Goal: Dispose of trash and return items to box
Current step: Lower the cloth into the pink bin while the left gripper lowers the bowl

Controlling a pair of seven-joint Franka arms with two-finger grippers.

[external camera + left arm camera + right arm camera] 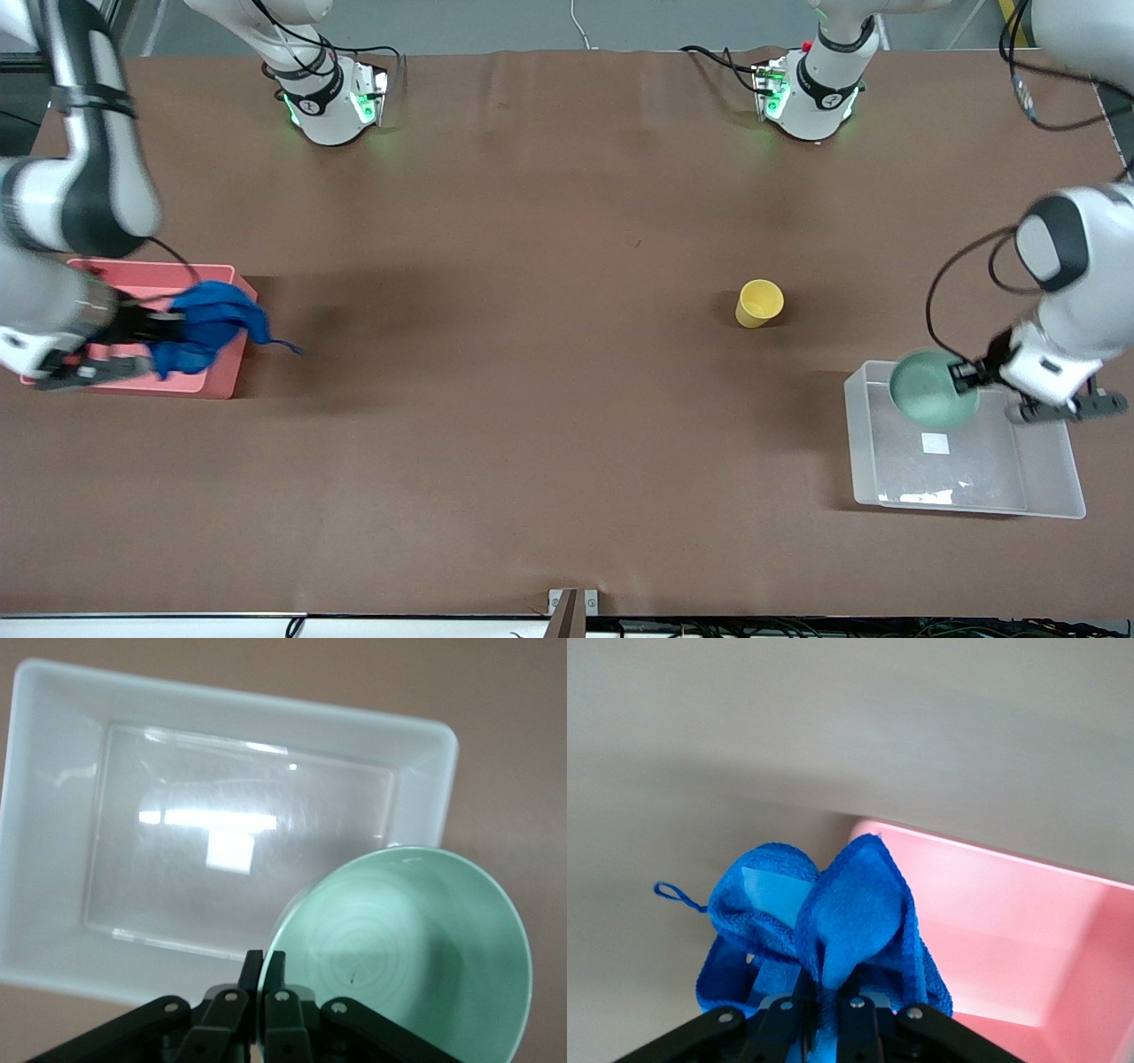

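Over the pink opaque bin [213,377] at the right arm's end, the right gripper [164,328] pinches the soft blue cloth rag [208,326]; its string trails past the rim and may snag. The left gripper [961,375], clamped on the mint-green round bowl's [926,390] rim, hangs over the see-through plastic tub [1059,496]; released tilted, it could roll out. Nearby stands the small yellow cup [759,303].

You get even overhead light, and soft shadows fall on the table [532,266] toward nine o'clock of the yellow cup [759,303] and the see-through tub [1045,496]. White glare streaks the tub's base in the left wrist view. The right wrist view's background at twelve o'clock is blurred, and the blue rag [824,921] stays fairly sharp.
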